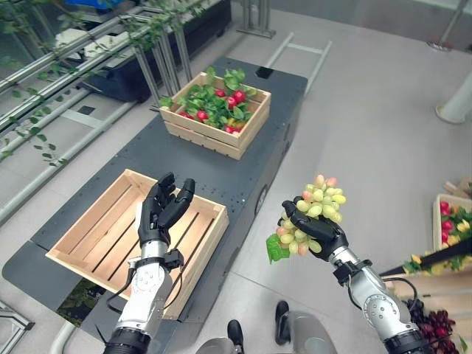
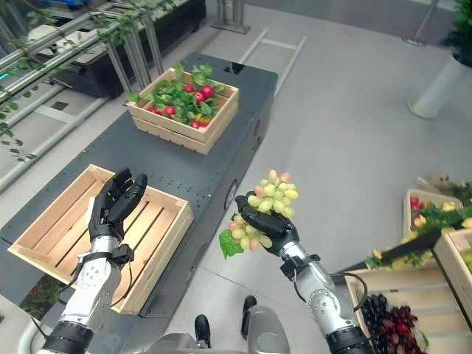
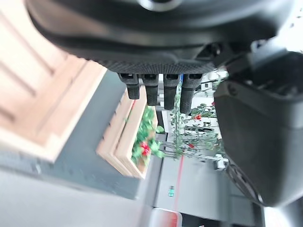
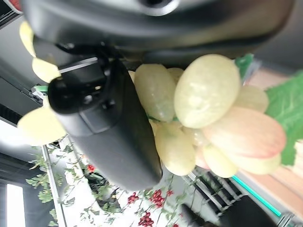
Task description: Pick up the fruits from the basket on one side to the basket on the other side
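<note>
Grey floor runs all round a long dark bench [image 1: 243,158] that carries two wooden crates: an empty crate [image 1: 110,228] nearest the robot and a far crate [image 1: 217,110] full of leaves and red fruit. More crates of fruit [image 2: 413,317] sit on a raised stand to the robot's right.

Its right hand [image 1: 318,230] has its fingers curled round a bunch of green grapes [image 1: 313,214], lifted over the floor just off the bench edge. Its left hand [image 1: 164,210] hovers above the empty crate with fingers straight and nothing in them.

To do this carry well, I'd judge the grapes should travel level across to the empty crate, low enough to be set down rather than dropped, with the left hand drawn aside.

How firmly the stem is caught I can't tell; the fingers hide it, and the crates on the stand are cut off at the frame edge.
</note>
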